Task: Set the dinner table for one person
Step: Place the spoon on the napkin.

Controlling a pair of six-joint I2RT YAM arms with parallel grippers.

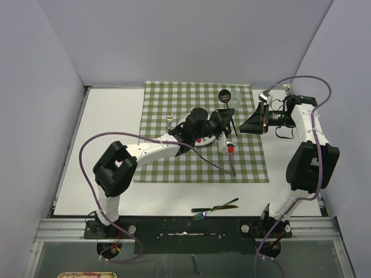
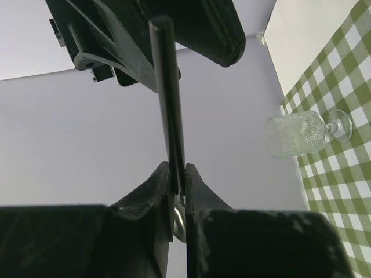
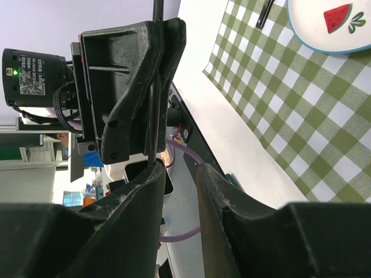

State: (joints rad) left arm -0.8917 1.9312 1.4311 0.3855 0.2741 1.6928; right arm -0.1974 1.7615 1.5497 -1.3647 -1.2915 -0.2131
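Observation:
My left gripper (image 1: 226,123) (image 2: 178,171) is shut on a thin dark-handled utensil (image 2: 168,87) and holds it in the air above the green-checked cloth (image 1: 174,104) on the white dinner table (image 1: 110,116). A bit of shiny metal shows behind its fingers. The handle reaches to my right gripper (image 1: 243,126) (image 3: 179,165), which faces the left one and stands open. In the right wrist view the handle (image 3: 154,104) runs along one finger, with a gap to the other. A white plate (image 3: 330,23) with a watermelon print lies on the cloth, mostly under the left arm.
A stemmed glass (image 1: 236,99) (image 2: 295,134) stands at the far right of the cloth. A thin dark utensil (image 1: 223,165) lies on the cloth to the left of the plate. A fork (image 1: 214,209) with a dark green handle lies on the bare table by the arm bases.

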